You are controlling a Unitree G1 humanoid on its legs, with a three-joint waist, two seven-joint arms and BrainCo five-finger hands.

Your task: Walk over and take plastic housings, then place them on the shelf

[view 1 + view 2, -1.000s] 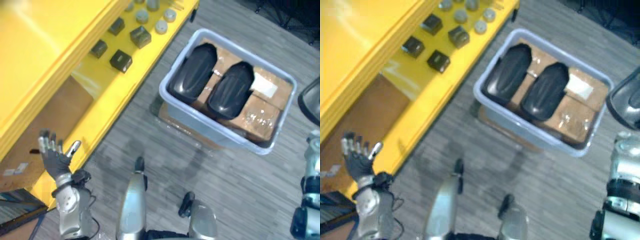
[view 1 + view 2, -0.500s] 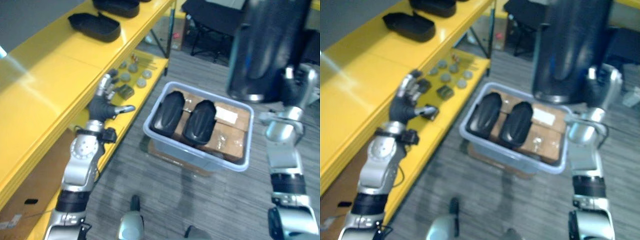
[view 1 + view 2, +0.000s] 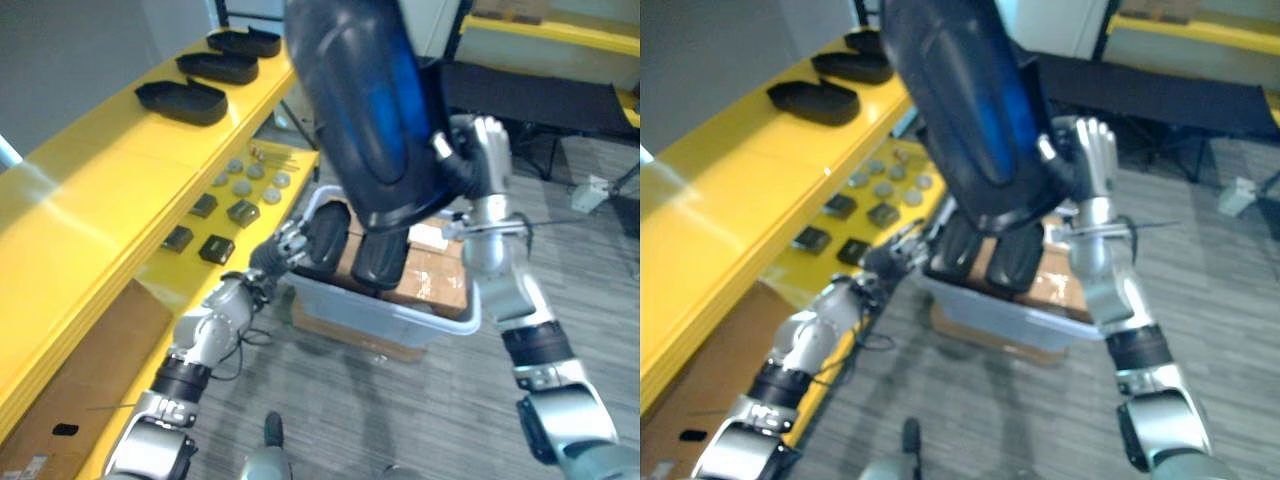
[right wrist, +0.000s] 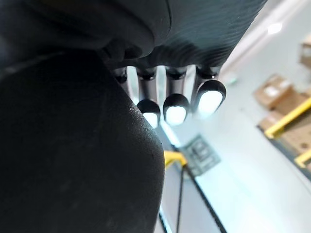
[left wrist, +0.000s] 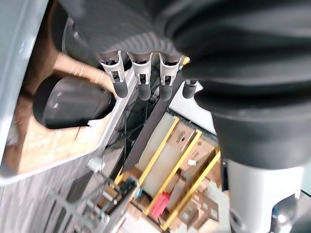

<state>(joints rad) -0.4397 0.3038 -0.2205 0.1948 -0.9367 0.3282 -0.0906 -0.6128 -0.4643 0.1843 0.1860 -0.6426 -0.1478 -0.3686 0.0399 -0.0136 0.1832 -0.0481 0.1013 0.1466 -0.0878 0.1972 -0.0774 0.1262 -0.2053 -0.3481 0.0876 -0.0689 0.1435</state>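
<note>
The raised housing (image 3: 370, 110) is a big, dark, glossy oval shell with a blue shine. It is up in the air, tilted, above the grey bin (image 3: 390, 318). The right hand (image 3: 485, 160) holds it near its lower end, with the fingers behind the shell. Two more dark shells, the left bin housing (image 3: 327, 240) and the right bin housing (image 3: 380, 262), lie side by side in the bin on brown cardboard (image 3: 440, 285). Three black ones lie in a row on top of the yellow shelf (image 3: 90, 190): the near shelf housing (image 3: 180, 100), the middle shelf housing (image 3: 215, 67) and the far shelf housing (image 3: 247, 41).
</note>
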